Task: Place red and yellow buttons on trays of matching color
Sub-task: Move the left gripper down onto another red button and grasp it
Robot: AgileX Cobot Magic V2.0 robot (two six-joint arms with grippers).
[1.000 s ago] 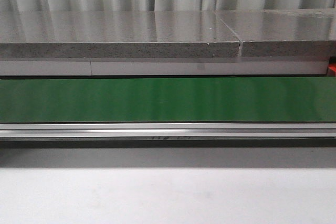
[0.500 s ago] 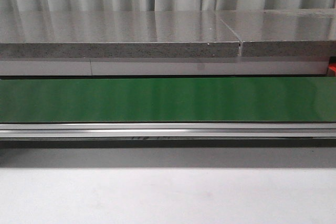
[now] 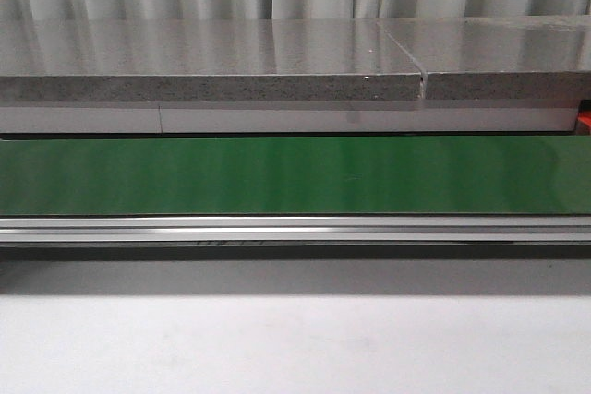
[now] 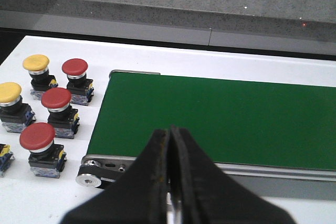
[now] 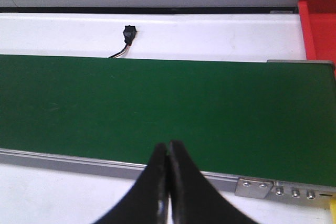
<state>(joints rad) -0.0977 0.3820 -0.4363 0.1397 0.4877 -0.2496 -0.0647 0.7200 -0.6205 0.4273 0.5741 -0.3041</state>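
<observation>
Five full buttons parked on the white table off the end of the green conveyor belt (image 4: pixel 226 119), seen only from the left wrist: red buttons (image 4: pixel 56 98) at roughly nine o'clock from the belt's end roller, three in a loose line, one nearest (image 4: pixel 37 135) and one farthest (image 4: pixel 75 67); yellow buttons (image 4: pixel 35 63) farther out at ten o'clock, a second one (image 4: pixel 9 93) at the frame's edge. A sliver of a sixth base at the left edge, cap hidden. All upright on black switch bases, apart from one another, probably staged there as a supply within the left arm's reach. None on the belt, none in a tray.

Red tray (image 5: pixel 317 22) showing only as a corner past the other end of the belt, at about one o'clock from the right gripper (image 5: pixel 168 153); likely set there for the right arm to fill. Only a sliver of yellow tray visible, at the lower right corner of the right wrist view.

Left gripper (image 4: pixel 169 137) clenched, fingers pressed together on nothing, poised over the belt's near rail beside the roller. Right gripper likewise pinched closed and empty over the near rail. Neither arm visible from the front, only the bare belt. Judged: task not yet begun.

Faint dark marks on the rail in the front view, too blurred to read. No brand or label legible on the buttons.
</observation>
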